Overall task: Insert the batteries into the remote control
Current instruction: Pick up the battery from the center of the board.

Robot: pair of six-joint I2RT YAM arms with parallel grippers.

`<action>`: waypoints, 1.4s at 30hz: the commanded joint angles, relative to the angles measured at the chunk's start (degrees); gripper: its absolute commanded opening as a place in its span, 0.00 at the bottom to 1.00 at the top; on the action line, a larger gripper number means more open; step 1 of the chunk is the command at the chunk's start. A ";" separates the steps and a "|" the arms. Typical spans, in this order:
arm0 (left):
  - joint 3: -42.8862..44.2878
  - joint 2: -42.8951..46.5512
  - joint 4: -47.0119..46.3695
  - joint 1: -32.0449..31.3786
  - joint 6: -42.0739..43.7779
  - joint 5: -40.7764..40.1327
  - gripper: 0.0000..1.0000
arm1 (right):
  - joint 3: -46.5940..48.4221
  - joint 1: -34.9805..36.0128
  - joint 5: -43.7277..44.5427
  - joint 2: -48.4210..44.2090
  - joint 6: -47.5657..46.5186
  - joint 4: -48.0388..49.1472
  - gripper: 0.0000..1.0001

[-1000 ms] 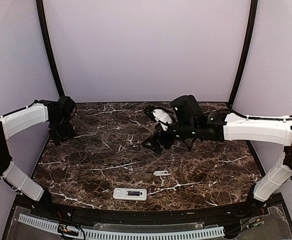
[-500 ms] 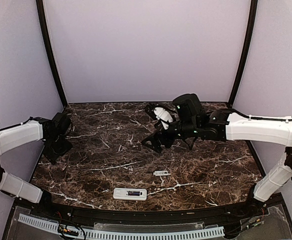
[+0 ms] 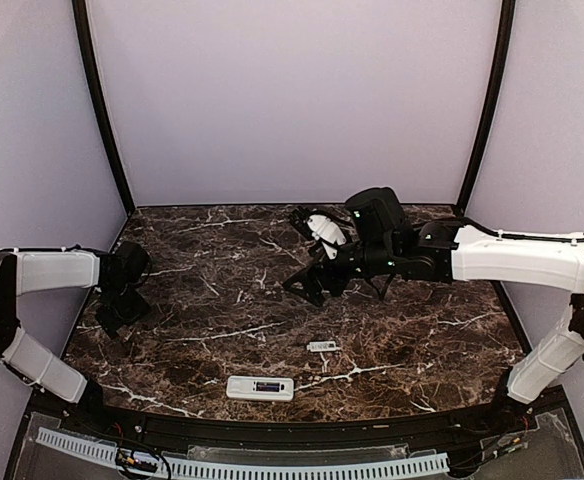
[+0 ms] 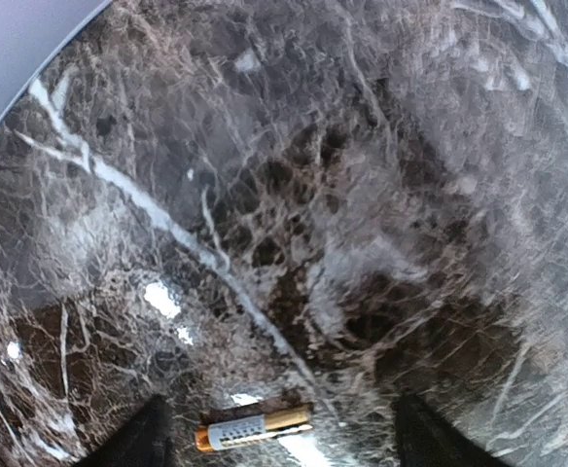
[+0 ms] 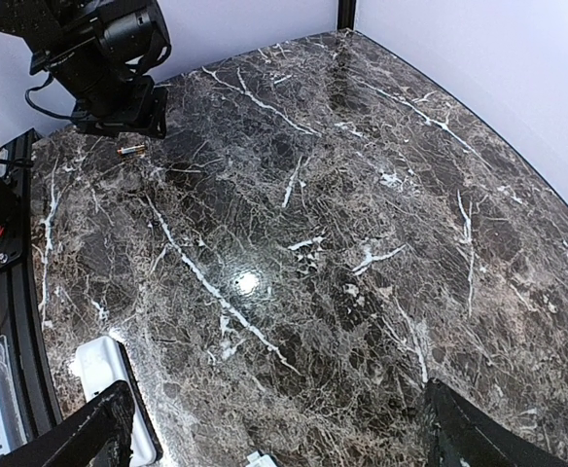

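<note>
Left claw [image 4: 282,434] over battery [image 4: 252,428] on tabletop [image 4: 381,195]

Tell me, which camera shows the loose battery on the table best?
The left wrist view: the battery lies close and large, its grey and gold body clear. The right wrist view shows it only as a distant speck. In the top view I cannot find it.

Remote control [image 3: 260,388] recess-up; white cover [image 3: 322,346] nearby, apart.
</note>
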State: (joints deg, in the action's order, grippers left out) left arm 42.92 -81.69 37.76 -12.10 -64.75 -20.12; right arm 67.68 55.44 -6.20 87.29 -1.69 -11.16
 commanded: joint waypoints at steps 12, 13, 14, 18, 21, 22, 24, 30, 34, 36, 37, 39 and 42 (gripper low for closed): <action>-2.82 -1.21 1.42 0.31 6.54 5.22 0.72 | 0.00 -0.34 1.90 -0.98 -1.42 0.00 0.99; -3.14 -0.32 1.65 0.30 6.56 5.67 0.73 | 0.00 -0.34 2.10 -0.98 -1.46 -0.15 0.99; -3.64 0.17 2.31 0.26 6.52 5.78 0.72 | 0.11 -0.33 2.33 -0.98 -1.55 -0.18 0.99; -5.88 3.44 2.13 0.21 6.72 8.51 0.61 | 0.42 -0.34 2.92 -0.80 -1.73 -0.64 0.99; -7.50 5.68 1.45 0.20 6.97 10.24 0.56 | 0.56 -0.36 3.18 -0.86 -1.87 -0.77 0.99; -7.63 6.09 1.44 0.20 7.12 10.39 0.55 | 0.62 -0.36 3.27 -0.81 -1.91 -0.79 0.99; -7.74 6.26 1.77 0.22 7.96 10.53 0.54 | 0.62 -0.34 3.38 -0.89 -1.95 -0.94 0.99; -7.00 4.46 1.91 0.23 11.87 7.46 0.52 | 0.75 -0.33 3.57 -0.98 -2.17 -1.10 0.99; -4.07 1.67 4.41 0.19 14.97 5.15 0.56 | 0.79 -0.37 3.56 -1.14 -2.26 -1.33 0.99; -2.06 1.44 6.89 0.23 15.57 2.68 0.60 | 0.79 -0.33 3.52 -1.28 -2.33 -1.33 0.99; -0.93 1.53 8.03 0.23 15.77 1.86 0.63 | 0.79 -0.34 3.48 -1.26 -2.35 -1.29 0.99; 0.16 2.17 8.12 0.23 16.67 -0.07 0.65 | 0.79 -0.36 3.48 -1.16 -2.50 -1.26 0.99; 0.76 2.00 5.04 0.22 19.24 -0.39 0.66 | 0.80 -0.38 3.47 -1.04 -2.60 -1.42 0.99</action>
State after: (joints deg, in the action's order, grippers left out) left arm 42.06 -80.14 42.35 -12.05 -49.52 -17.23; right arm 67.68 55.44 -3.14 87.29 -3.79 -12.56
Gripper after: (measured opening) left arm 0.653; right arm 0.986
